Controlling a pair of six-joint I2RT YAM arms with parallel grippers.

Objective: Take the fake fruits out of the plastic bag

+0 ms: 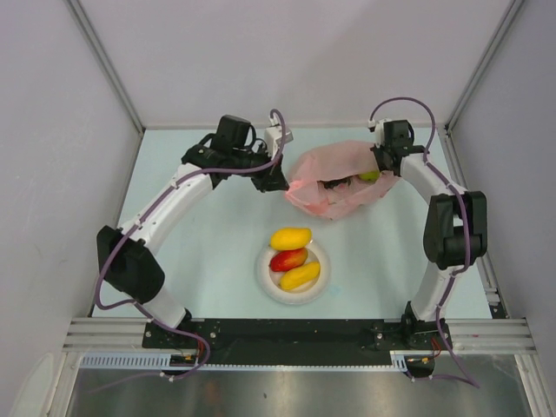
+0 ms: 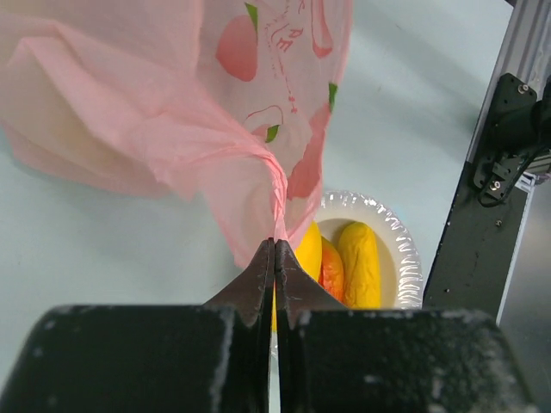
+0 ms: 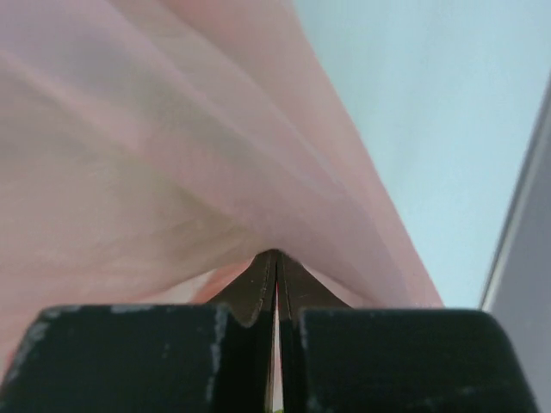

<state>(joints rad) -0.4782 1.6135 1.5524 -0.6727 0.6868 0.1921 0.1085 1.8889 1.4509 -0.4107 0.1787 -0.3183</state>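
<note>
three fruits (image 1: 288,259) lie in the white bowl (image 1: 325,271); left gripper (image 2: 275,245) and right gripper (image 3: 275,256), closed tight, pinch the pink bag (image 1: 334,178); a green pear (image 1: 369,176) is not yet out.

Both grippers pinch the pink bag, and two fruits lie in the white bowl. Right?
No: the top external view shows three in the white bowl: yellow-orange mango, red mango, yellow piece. The left gripper and right gripper do pinch the pink bag.
</note>
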